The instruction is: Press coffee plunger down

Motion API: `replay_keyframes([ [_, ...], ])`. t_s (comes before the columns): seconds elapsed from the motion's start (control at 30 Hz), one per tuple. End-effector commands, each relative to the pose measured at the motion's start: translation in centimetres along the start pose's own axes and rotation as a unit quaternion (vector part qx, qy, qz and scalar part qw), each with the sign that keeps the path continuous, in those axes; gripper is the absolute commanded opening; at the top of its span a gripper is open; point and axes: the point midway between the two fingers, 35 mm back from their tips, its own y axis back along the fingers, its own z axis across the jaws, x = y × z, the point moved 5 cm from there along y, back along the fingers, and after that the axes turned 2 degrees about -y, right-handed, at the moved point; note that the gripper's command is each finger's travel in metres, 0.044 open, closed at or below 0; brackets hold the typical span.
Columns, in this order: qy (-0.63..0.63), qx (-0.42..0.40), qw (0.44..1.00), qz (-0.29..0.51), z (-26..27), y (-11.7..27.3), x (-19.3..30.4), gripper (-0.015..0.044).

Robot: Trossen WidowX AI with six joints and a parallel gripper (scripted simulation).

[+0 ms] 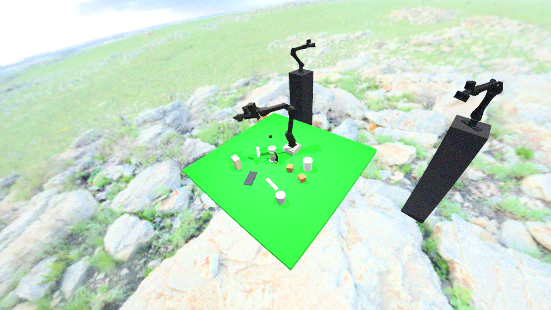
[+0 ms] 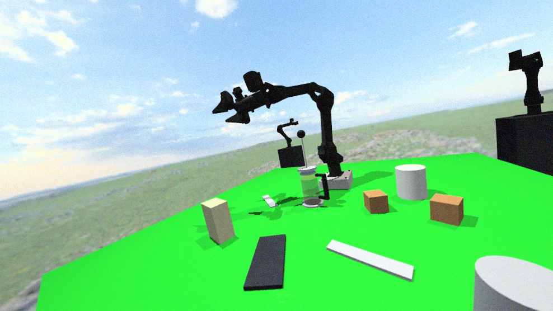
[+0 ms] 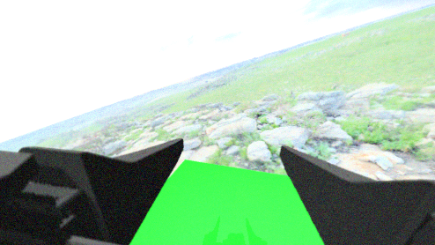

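On the green mat (image 2: 232,271), the coffee press (image 2: 310,187) stands upright, plunger (image 2: 301,134) raised.

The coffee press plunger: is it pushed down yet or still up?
Still up. The plunger knob stands high on its rod above the coffee press lid, and the open gripper is off to the side, not touching it.
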Motion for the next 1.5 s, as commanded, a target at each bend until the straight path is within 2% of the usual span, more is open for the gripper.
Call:
replay_keyframes([
  [0.0,0.026,-0.051,0.997,0.049,2.4,5.2,1.1,0.0440],
  [0.17,0.075,-0.129,0.982,0.119,3.8,12.8,2.7,0.0440],
  [0.33,0.130,-0.204,0.954,0.175,2.8,19.4,4.0,0.0440],
  [0.63,0.239,-0.332,0.882,0.236,-3.0,26.9,5.4,0.0440],
  [0.77,0.280,-0.376,0.849,0.245,-5.7,28.0,5.8,0.0440],
  [1.07,0.287,-0.396,0.837,0.247,-6.0,27.8,5.9,0.0440],
  [1.37,0.287,-0.396,0.837,0.246,-7.9,27.1,11.2,0.0440],
  [1.47,0.287,-0.396,0.837,0.246,-7.9,27.1,11.4,0.0440],
])
